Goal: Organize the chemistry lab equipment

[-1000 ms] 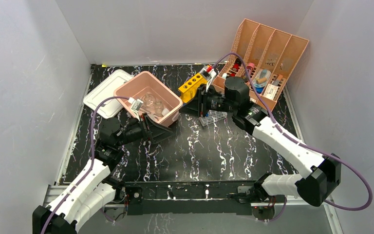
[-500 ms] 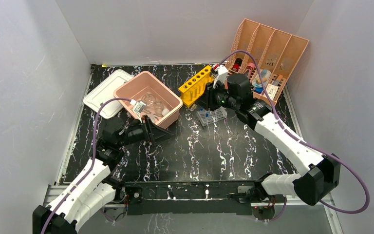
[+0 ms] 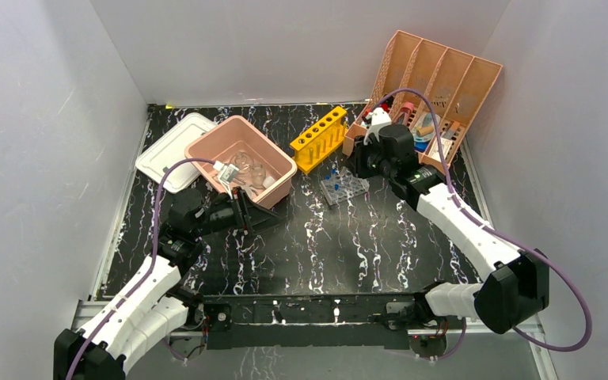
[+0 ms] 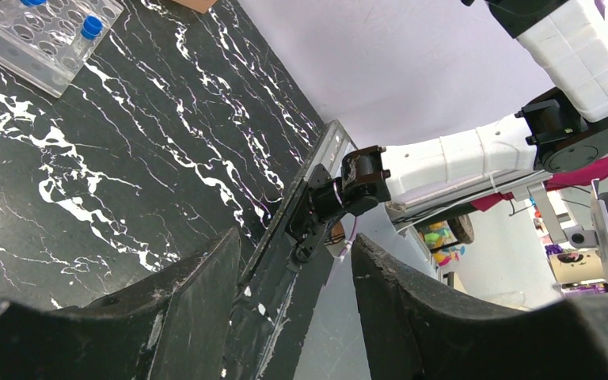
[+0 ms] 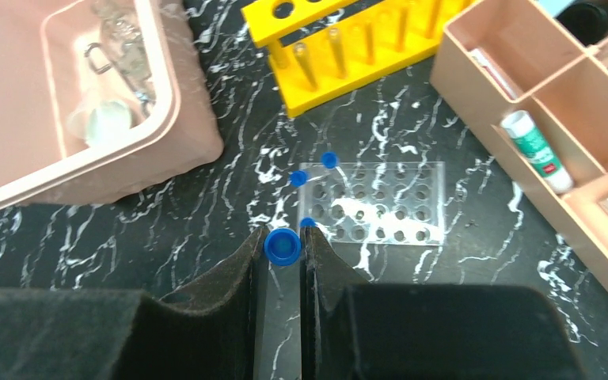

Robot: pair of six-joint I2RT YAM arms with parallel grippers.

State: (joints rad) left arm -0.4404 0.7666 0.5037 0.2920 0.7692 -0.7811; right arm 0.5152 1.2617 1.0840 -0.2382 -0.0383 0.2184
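The glassware [image 3: 245, 169], clear flask and small beakers, lies inside the pink tub [image 3: 206, 147]. In the right wrist view the tub [image 5: 166, 95] holds a white round dish [image 5: 109, 123] and wire tongs [image 5: 97, 55]. My right gripper [image 5: 283, 237] is shut on a blue-capped tube [image 5: 283, 246], high above the back-right corner of a clear tube rack [image 5: 380, 203]. In the top view that gripper [image 3: 358, 168] hangs over the rack [image 3: 345, 188]. My left gripper [image 4: 294, 245] is open and empty, raised beside the tub's front corner [image 3: 263, 215].
A yellow test tube rack [image 3: 319, 139] stands between the tub and the peach four-slot organizer [image 3: 435, 79], which holds small items. A white lid [image 3: 172, 150] lies left of the tub. The clear rack has a few blue-capped tubes [image 5: 329, 160] in it.
My right gripper has moved right and back, from beside the yellow rack to over the clear rack. The left arm has barely moved.
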